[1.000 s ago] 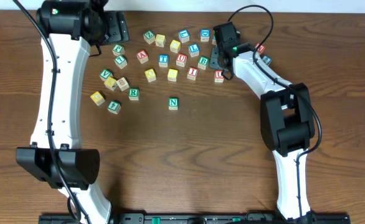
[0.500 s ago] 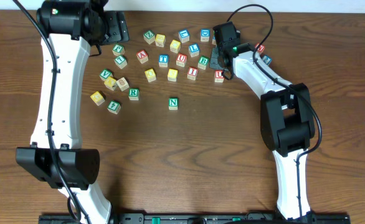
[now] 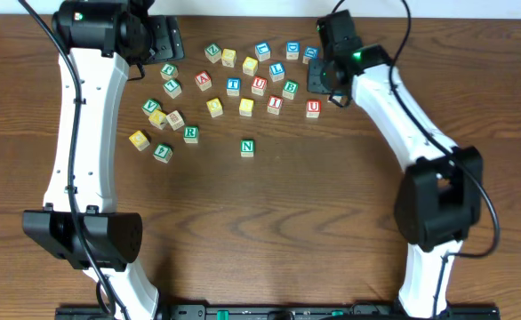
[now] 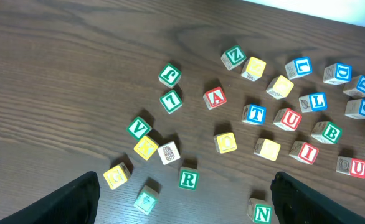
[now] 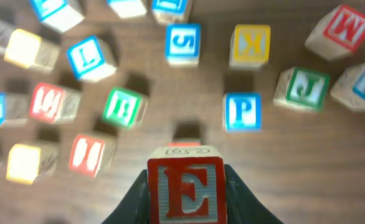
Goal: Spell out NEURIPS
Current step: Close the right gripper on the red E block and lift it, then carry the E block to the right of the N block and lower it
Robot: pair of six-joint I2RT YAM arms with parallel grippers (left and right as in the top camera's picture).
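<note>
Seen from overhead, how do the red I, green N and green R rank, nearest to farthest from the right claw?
From the right claw:
1. Red I, just left of it, in the cluster.
2. Green N, alone toward the table's middle.
3. Green R, farthest left.

Your left arm [image 3: 87, 133] runs up the left side from the near edge, and your left gripper [image 4: 185, 200] hangs at its far end, jaws wide apart with nothing between them. Your right arm [image 3: 394, 107] bends at the elbow and reaches far, your right gripper [image 5: 186, 205] clamped on a red E block [image 5: 186, 180].
</note>
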